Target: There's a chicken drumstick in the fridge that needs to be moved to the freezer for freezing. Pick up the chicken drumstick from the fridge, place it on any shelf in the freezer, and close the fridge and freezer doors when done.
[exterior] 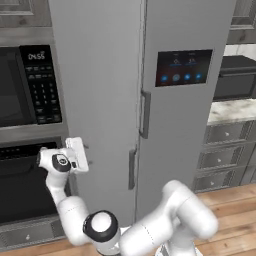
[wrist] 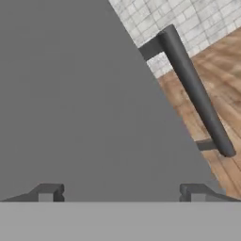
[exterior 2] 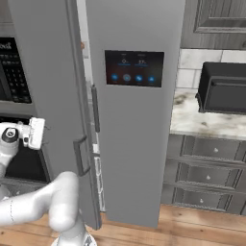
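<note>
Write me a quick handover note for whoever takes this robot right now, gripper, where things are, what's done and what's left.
Gripper: open, empty, facing the flat front of the freezer door, near its handle.
Freezer door: slightly ajar in the right base view. Fridge door: looks nearly shut.
Chicken drumstick: hidden, so I cannot tell whether it has been moved.
Left: check the drumstick is in the freezer, then shut both doors fully.

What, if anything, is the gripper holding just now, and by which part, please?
Nothing: the gripper stands open against the flat face of the freezer door, beside its handle.
</note>
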### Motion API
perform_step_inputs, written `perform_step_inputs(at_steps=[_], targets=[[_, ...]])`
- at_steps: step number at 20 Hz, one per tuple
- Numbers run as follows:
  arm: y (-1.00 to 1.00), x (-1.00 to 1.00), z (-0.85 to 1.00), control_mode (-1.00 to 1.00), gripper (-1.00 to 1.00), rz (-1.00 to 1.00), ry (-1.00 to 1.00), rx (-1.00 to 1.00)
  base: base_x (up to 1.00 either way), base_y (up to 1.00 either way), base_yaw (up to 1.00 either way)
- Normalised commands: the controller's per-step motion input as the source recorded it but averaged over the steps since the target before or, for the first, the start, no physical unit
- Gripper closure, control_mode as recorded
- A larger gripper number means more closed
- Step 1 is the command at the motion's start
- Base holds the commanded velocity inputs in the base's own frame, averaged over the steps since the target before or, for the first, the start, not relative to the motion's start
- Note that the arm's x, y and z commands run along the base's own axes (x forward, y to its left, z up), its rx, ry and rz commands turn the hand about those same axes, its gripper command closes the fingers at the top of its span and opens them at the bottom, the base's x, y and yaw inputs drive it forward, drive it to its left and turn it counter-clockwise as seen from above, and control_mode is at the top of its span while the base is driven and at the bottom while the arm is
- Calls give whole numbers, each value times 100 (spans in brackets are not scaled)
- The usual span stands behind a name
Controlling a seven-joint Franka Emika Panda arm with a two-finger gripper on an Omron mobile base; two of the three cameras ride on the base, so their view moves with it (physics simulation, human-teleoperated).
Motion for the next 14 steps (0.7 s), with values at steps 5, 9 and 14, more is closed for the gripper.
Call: perform_step_inputs(at_steps=[5,9,14], targets=[[-91,56,16,-100,-100,7,0,26,0,0,0],[-95,61,19,-100,-100,17,0,28,0,0,0],[-99,62,30,-100,-100,21,-3,29,0,0,0]])
